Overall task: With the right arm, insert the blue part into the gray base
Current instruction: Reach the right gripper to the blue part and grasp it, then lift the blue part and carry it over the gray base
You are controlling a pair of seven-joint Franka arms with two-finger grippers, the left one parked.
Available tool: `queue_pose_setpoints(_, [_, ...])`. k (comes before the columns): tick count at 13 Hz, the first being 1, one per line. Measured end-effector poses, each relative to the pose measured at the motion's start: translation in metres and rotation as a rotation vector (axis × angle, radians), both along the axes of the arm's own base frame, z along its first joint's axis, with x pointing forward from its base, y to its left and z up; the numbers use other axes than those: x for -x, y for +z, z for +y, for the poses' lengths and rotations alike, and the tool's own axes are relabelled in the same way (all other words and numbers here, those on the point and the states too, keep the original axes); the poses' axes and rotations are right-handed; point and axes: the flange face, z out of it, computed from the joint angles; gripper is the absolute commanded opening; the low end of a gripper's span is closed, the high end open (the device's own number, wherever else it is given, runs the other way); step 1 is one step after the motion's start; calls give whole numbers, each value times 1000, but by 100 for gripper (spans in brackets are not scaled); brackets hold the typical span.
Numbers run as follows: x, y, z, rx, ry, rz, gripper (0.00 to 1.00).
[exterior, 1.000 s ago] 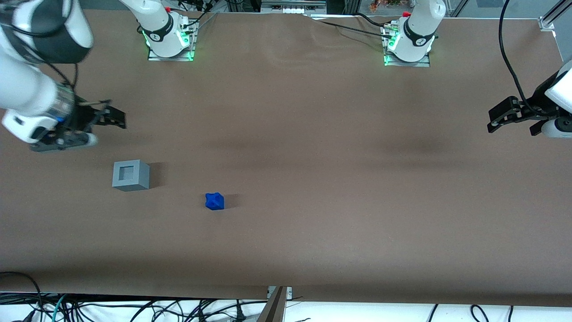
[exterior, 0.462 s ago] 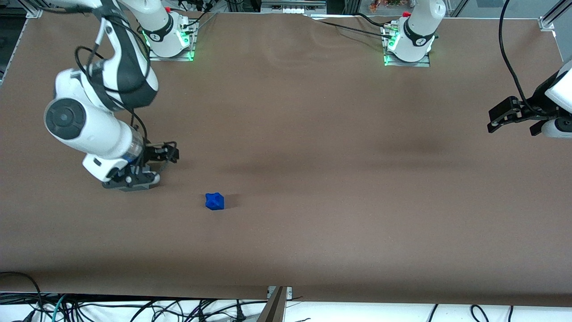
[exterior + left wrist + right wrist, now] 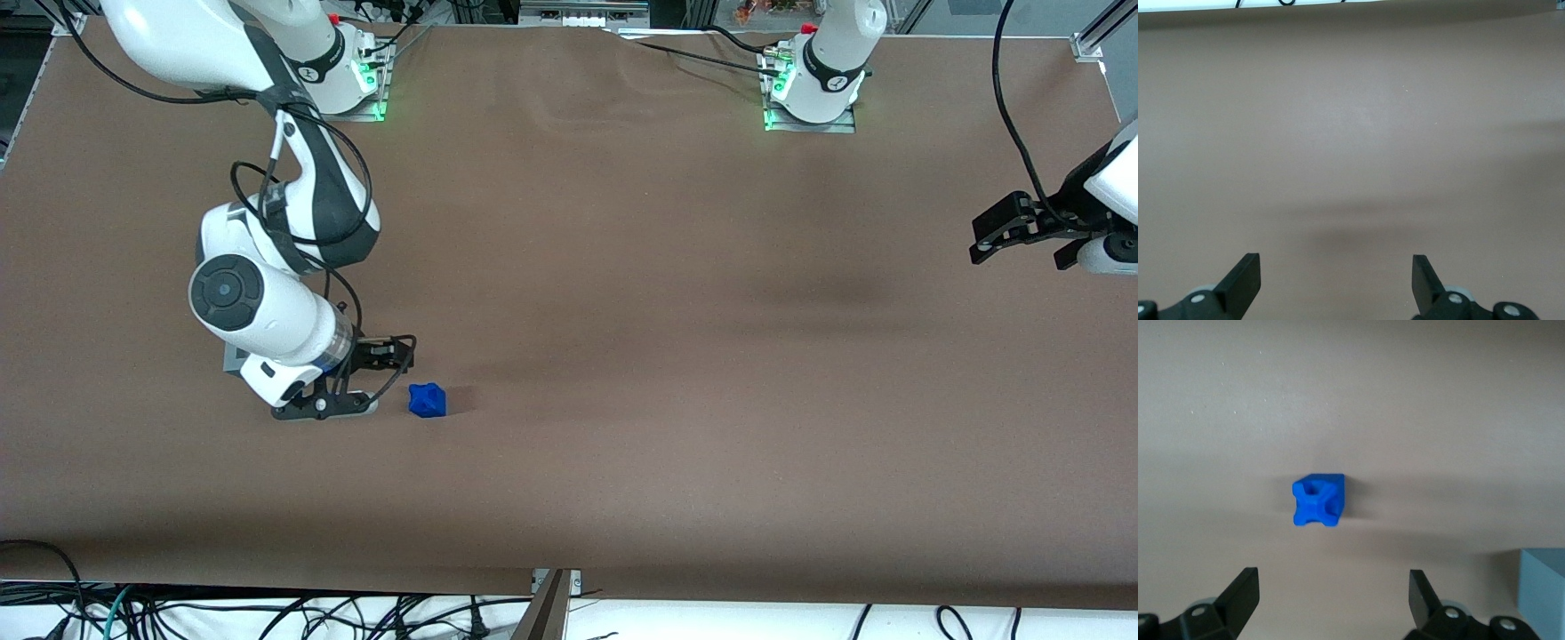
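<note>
Blue part point(image 3: 428, 400): small, knobbly, bright-blue block lying free on the table; claw point(image 3: 384, 378) spread wide just beside it.

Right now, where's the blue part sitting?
The blue part lies loose on the brown table, just beside the right arm's open hand, on its parked-arm side. The gray base is mostly hidden under that arm.

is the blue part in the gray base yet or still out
Out: the blue part lies on the table, apart from the gray base; the open gripper is beside it.
</note>
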Motion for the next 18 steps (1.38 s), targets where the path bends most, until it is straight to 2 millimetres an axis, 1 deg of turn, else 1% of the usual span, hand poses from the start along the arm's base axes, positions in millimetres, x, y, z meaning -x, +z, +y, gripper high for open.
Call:
queue_pose_setpoints(3, [-3,-40,17,-10,-7,-11,99])
queue_pose_setpoints(5, [-10,-67,19,-25,-15,-43,99])
queue_pose_setpoints(7, [-13,-89,20,-30,-20,-52,99])
queue_pose_setpoints(10, [-14,-111,23,-38,-19,-64,99])
queue_pose_setpoints(11, [-13,-116,25,-38,-16,-64,98])
queue_pose_setpoints(12, [-13,-122,27,-40,-15,-65,81])
queue_pose_setpoints(14, [-12,-132,31,-41,-11,-66,34])
queue_pose_setpoints(15, [-11,-134,33,-41,-8,-64,23])
queue_pose_setpoints(16, [-10,-134,34,-41,-7,-64,19])
queue_pose_setpoints(18, [-11,-133,33,-40,-7,-68,18])
